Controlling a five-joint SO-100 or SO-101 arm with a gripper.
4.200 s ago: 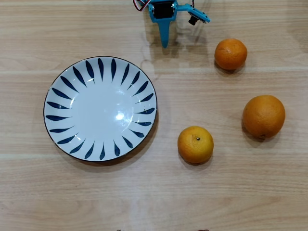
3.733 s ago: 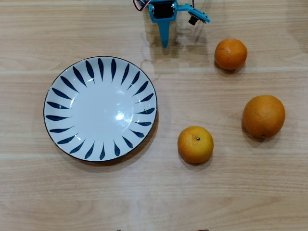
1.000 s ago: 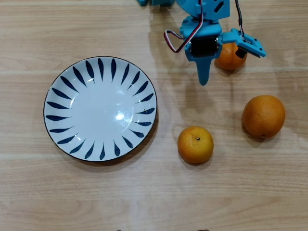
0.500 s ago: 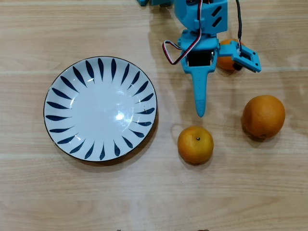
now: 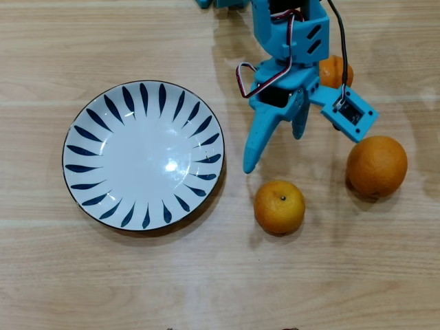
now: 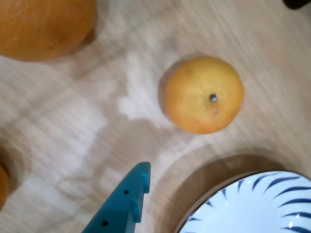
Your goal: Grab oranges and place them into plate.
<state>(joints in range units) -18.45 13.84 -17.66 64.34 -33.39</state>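
Three oranges lie on the wooden table. The yellower orange [image 5: 279, 206] with a dark stem dot sits just right of the plate [image 5: 137, 161]. The larger orange [image 5: 376, 166] rests at the right. A small orange [image 5: 335, 70] near the top is partly hidden behind the blue arm. My gripper [image 5: 275, 150] is open and empty above the yellower orange, its long finger [image 5: 252, 152] pointing down-left. In the wrist view that finger [image 6: 125, 204] enters from below, the yellower orange [image 6: 203, 94] lies ahead, the larger orange [image 6: 43, 26] is top left, and the plate [image 6: 252, 206] fills the bottom right.
The white plate with blue petal strokes holds nothing. The arm's base [image 5: 220, 3] stands at the top edge. A servo cable [image 5: 249, 72] loops beside the wrist. Bare wood stretches along the bottom of the overhead view.
From the top edge the arm has reached down and right toward the oranges. In the last half second its jaws opened and the long finger swung left of the yellower orange.
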